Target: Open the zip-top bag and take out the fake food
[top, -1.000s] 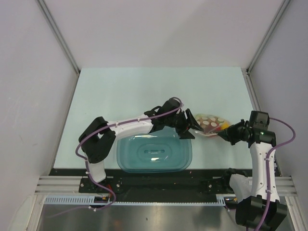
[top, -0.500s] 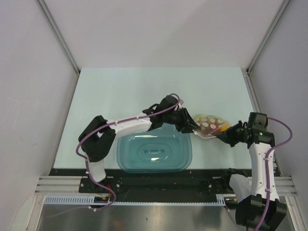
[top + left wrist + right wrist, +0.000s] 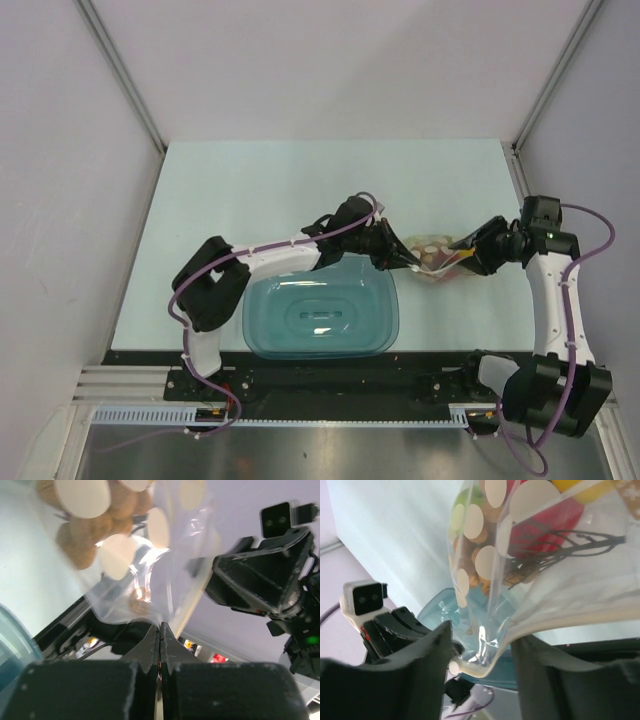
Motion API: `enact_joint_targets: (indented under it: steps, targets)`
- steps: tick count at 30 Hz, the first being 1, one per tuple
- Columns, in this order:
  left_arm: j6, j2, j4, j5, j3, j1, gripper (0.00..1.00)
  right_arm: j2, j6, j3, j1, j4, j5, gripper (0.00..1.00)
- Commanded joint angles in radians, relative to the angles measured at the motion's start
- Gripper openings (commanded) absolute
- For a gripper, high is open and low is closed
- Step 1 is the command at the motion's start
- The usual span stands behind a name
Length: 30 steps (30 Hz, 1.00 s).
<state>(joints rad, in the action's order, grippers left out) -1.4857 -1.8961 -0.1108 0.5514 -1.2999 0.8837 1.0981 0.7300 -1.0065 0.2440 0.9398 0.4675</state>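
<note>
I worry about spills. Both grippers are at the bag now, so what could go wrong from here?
1. The left gripper pinches just a thin fold of the bag; a pull may slip off or tear it.
2. The right gripper looks spread around the zip edge, so its hold seems uncertain.
3. The toy food is bunched inside; a sudden opening could scatter pieces across the table.

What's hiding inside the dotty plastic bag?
Inside the zip-top bag: a red piece, a yellow fruit, a green fruit, and brown balls on dark stems. White dots cover parts, so I can't count them all.
</note>
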Motion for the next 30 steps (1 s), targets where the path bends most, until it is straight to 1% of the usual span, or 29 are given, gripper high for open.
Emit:
enact_joint_targets:
  steps: [1, 2, 4, 5, 6, 9, 11, 13, 15, 17, 19, 20, 21, 23, 30]
  targets:
    - [-0.154, 0.035, -0.165, -0.024, 0.019, 0.020, 0.00, 0.023, -0.021, -0.090, -0.029, 0.118, -0.046, 0.62]
    - [-0.181, 0.031, -0.241, -0.027, 0.031, 0.033, 0.00, -0.009, -0.008, -0.090, -0.032, 0.141, -0.040, 0.68]
    - [-0.231, 0.023, -0.259, -0.028, 0.042, 0.046, 0.00, -0.055, 0.046, -0.077, -0.037, 0.187, 0.009, 0.77]
    - [-0.235, 0.026, -0.265, -0.044, 0.047, 0.057, 0.00, -0.075, 0.067, -0.055, -0.038, 0.203, 0.029, 0.78]
    - [-0.239, 0.043, -0.262, -0.057, 0.054, 0.061, 0.00, -0.130, 0.106, -0.043, -0.043, 0.208, 0.049, 0.79]
    - [-0.249, 0.072, -0.230, -0.105, 0.076, 0.075, 0.00, -0.234, 0.181, 0.028, -0.081, 0.186, 0.105, 0.79]
    - [-0.258, 0.095, -0.221, -0.126, 0.093, 0.080, 0.00, -0.296, 0.274, 0.069, -0.107, 0.150, 0.114, 0.77]
    - [-0.265, 0.112, -0.189, -0.139, 0.099, 0.086, 0.00, -0.363, 0.365, 0.152, -0.127, 0.085, 0.124, 0.70]
    - [-0.271, 0.121, -0.184, -0.156, 0.111, 0.092, 0.00, -0.389, 0.411, 0.219, -0.147, 0.053, 0.134, 0.59]
    - [-0.297, 0.115, -0.205, -0.150, 0.120, 0.100, 0.00, -0.418, 0.439, 0.236, -0.179, 0.041, 0.122, 0.56]
    - [-0.314, 0.112, -0.213, -0.148, 0.126, 0.106, 0.00, -0.455, 0.453, 0.236, -0.195, 0.037, 0.071, 0.53]
    - [-0.318, 0.115, -0.216, -0.153, 0.137, 0.107, 0.00, -0.467, 0.476, 0.240, -0.201, 0.033, 0.060, 0.50]
    - [-0.321, 0.117, -0.224, -0.157, 0.143, 0.110, 0.00, -0.478, 0.491, 0.246, -0.203, 0.008, 0.057, 0.45]
    - [-0.331, 0.123, -0.234, -0.169, 0.155, 0.113, 0.00, -0.500, 0.526, 0.272, -0.206, -0.021, 0.057, 0.44]
    - [-0.337, 0.129, -0.234, -0.194, 0.154, 0.118, 0.00, -0.506, 0.555, 0.284, -0.210, -0.055, 0.042, 0.43]
